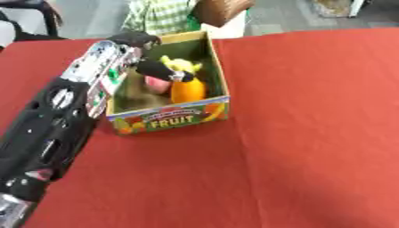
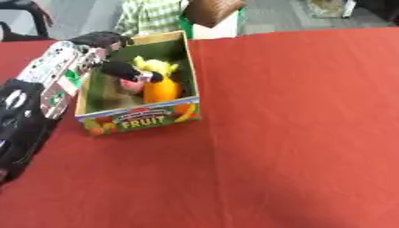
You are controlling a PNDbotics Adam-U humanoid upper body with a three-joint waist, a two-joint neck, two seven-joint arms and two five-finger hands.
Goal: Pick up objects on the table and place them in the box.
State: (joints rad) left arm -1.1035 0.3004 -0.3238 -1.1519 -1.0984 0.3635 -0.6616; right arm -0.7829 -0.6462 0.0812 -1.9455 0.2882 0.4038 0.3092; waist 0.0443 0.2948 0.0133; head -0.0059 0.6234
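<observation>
The table (image 1: pixel 311 133) wears a red cloth. A cardboard fruit box (image 1: pixel 173 118) stands on it; nothing else rests on the cloth near the box.

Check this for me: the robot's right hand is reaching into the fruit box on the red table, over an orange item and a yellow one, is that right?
Not quite: it is the left hand, not the right. In the left eye view the arm enters from the left side. The rest holds: it reaches into the fruit box on the red table, over an orange item and a yellow one.
</observation>
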